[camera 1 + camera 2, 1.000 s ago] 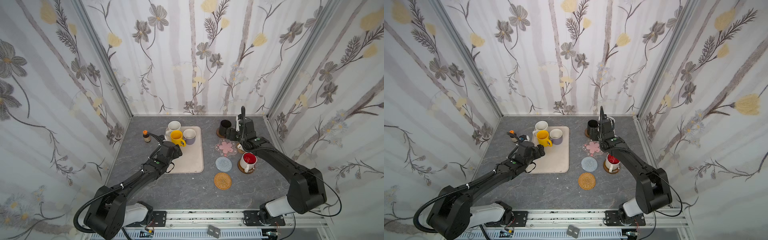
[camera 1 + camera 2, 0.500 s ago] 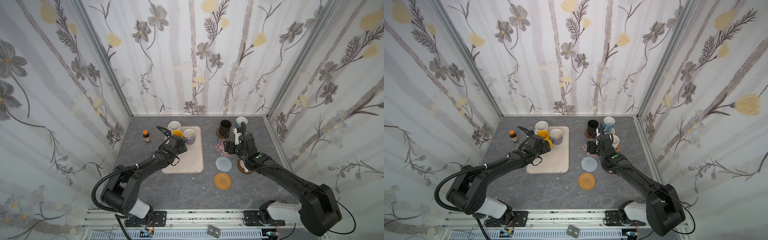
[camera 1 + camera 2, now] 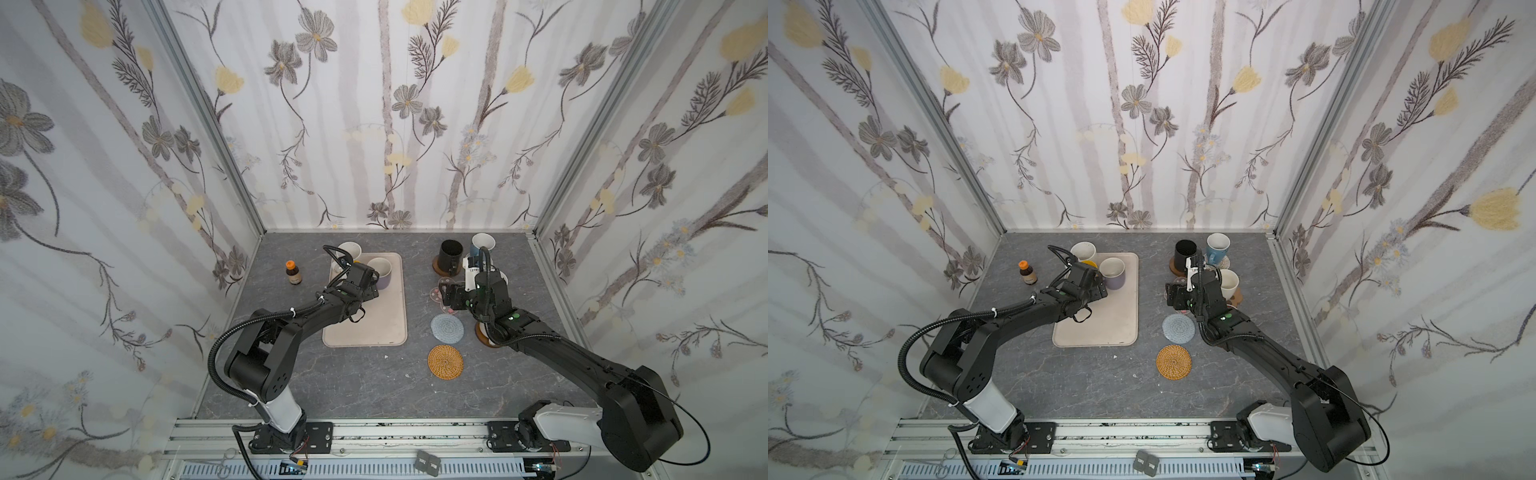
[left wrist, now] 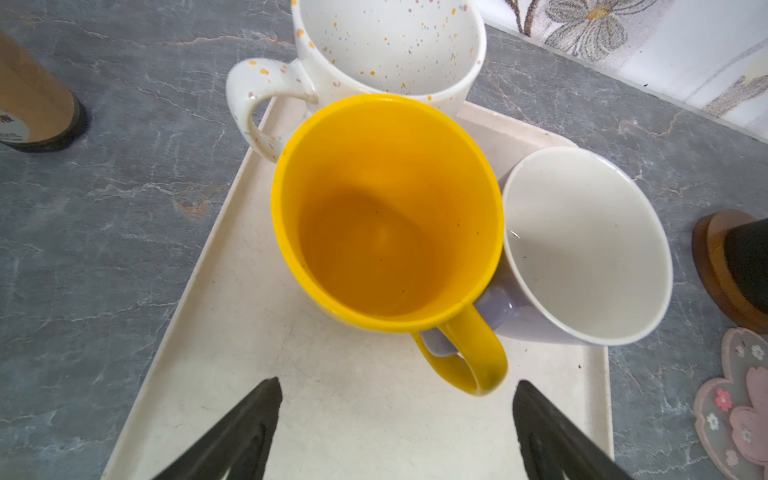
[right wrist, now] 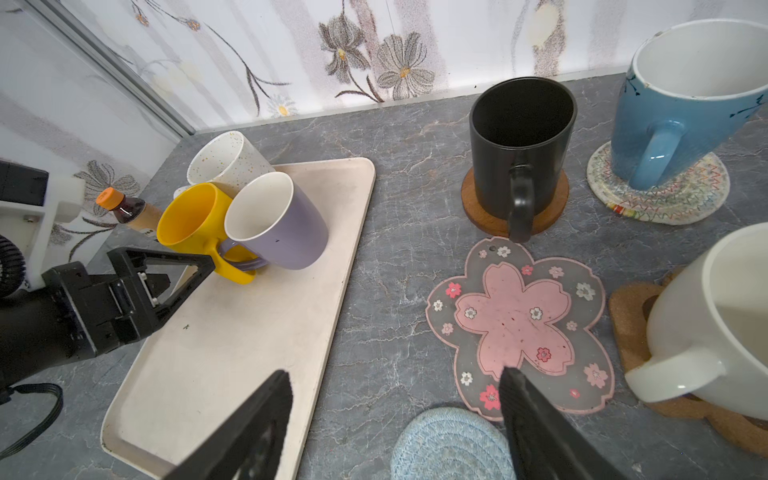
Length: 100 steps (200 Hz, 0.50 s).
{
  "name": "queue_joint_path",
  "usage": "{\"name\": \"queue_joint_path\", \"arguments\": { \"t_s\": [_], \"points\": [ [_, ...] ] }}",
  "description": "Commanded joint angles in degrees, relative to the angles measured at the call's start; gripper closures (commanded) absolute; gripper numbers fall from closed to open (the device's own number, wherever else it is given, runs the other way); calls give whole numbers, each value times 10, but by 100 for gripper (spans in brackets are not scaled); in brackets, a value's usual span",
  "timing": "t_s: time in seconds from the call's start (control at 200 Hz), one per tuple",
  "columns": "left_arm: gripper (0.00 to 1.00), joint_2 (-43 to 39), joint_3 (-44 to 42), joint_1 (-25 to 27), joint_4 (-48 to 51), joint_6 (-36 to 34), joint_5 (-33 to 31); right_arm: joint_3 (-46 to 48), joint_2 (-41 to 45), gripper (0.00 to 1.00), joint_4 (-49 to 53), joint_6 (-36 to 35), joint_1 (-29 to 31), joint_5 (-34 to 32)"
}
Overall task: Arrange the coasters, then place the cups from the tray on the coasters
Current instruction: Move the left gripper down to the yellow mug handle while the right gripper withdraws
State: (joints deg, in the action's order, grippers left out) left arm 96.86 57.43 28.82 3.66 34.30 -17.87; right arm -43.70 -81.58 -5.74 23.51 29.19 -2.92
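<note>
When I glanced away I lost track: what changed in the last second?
The left hand advanced along the tray toward the yellow cup, open. The right hand drew back from beside the black cup to above the pink blossom coaster, open. Nothing was grasped or released. Everything else stayed put.

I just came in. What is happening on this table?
Two robot arms are clearing a beige flat tray onto coasters. The open left gripper hovers at the yellow mug's handle; a speckled white mug and a lavender mug stand beside it on the tray. The open, empty right gripper hangs near the pink blossom coaster. A black mug, a light blue mug and a white mug already sit on coasters.
</note>
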Motion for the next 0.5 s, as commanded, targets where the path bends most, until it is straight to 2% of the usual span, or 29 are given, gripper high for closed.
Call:
{"name": "queue_joint_path", "arguments": {
  "t_s": [0.0, 0.285, 0.495],
  "points": [
    [10, 10, 12, 0, 7, -1, -21, 1, -3, 21, -30, 5, 1, 13],
    [13, 26, 26, -1, 8, 2, -32, 1, -12, 21, -33, 4, 2, 19],
    [20, 23, 24, -2, 8, 1, -33, -2, -23, 25, -36, 4, 3, 25]
  ]
}}
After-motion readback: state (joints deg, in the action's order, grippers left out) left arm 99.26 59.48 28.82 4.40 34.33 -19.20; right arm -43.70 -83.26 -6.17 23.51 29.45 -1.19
